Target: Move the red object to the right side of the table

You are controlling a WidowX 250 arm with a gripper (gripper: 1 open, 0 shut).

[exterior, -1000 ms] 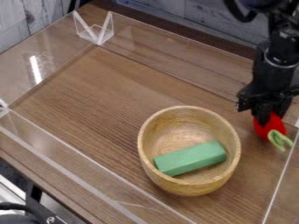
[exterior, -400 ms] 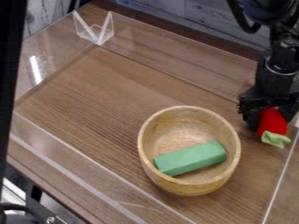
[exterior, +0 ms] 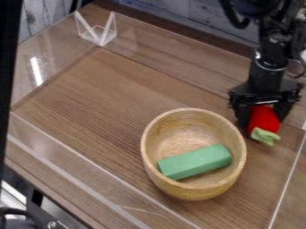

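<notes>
At the right edge of the table (exterior: 96, 98), the gripper (exterior: 263, 114) points downward with its jaws on either side of the red object (exterior: 266, 124). The object is held between the fingers. Its green leafy end faces the near acrylic wall. Just beside it, a wooden bowl (exterior: 180, 136) contains a green block (exterior: 195, 163).
</notes>
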